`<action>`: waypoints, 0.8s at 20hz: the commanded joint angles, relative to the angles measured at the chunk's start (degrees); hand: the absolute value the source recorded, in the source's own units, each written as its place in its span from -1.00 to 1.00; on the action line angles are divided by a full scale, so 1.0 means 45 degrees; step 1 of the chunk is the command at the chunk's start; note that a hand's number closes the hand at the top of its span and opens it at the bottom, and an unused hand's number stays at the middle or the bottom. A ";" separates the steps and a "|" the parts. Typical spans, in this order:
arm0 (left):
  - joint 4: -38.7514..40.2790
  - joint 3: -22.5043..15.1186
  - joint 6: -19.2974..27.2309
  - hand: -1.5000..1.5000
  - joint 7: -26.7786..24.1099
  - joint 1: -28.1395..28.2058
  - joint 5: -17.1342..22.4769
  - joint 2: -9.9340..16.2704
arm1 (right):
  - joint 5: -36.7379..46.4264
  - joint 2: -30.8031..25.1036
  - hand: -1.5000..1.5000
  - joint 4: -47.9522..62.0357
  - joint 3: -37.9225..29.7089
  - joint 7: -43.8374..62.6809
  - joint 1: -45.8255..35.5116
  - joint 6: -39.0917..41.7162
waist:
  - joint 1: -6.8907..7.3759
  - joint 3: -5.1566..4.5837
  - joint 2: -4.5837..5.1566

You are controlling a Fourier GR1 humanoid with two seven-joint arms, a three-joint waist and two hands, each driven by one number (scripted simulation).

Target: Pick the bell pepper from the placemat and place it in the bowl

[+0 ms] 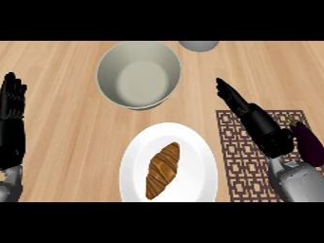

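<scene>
In the head view, the light wooden counter (66, 118) carries a large pale grey-green bowl (139, 75) near its far edge, a white oval plate (168, 163) bearing a brown croissant (163, 169) near the near edge, and a dark brown lattice-patterned placemat (243, 156) at the right. No bell pepper shows; the only produce in view on the placemat is a dark purple eggplant (310, 144), lying along the mat's right edge, just beside the right hand's wrist. The right hand (252, 116) stretches over the mat's far-left corner with fingers straight and pressed together, pointing toward the bowl and holding nothing. The left hand (10, 107) rests near the counter's left edge, fingers straight and upright, close together, also empty. The step in hand appears to be the reach for the pick, not yet begun in earnest. To do it well, the right hand would likely need to draw back and swing right, open its fingers, and close round the bell pepper, then lift high enough to pass the bowl's rim. A small grey rounded object (198, 45) sits at the far edge behind the bowl.
</scene>
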 commanded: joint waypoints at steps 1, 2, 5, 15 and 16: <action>0.0769 -0.0069 -0.0694 0.00 -0.0602 0.0132 0.0223 -0.0617 | 0.0422 -0.0220 1.00 -0.0483 -0.0219 0.0500 0.0578 -0.0146 | -0.0155 0.0247 0.0072; 0.0298 -0.0409 -0.0838 0.00 0.0311 -0.0006 0.0412 -0.0519 | 0.1109 -0.0059 1.00 -0.0808 0.0278 0.0814 0.1521 -0.1019 | -0.0273 0.0247 0.0042; 0.0395 -0.1346 -0.1076 0.00 0.1015 0.0343 0.0622 -0.1155 | 0.1559 -0.0892 1.00 -0.0898 -0.0349 0.1606 0.3050 -0.1787 | -0.0719 0.0235 -0.0002; 0.0672 -0.1643 -0.1796 0.00 0.2037 0.0004 0.1209 -0.1351 | 0.4706 0.1432 -1.00 -0.3601 -0.1544 -0.3350 0.6774 -0.8605 | -0.0967 0.0268 -0.0079; 0.0486 -0.1790 -0.1738 0.00 0.2658 -0.0281 0.1233 -0.1439 | 0.5122 0.1291 -1.00 -0.4183 -0.1429 -0.3659 0.7424 -0.8832 | -0.0870 0.0265 -0.0067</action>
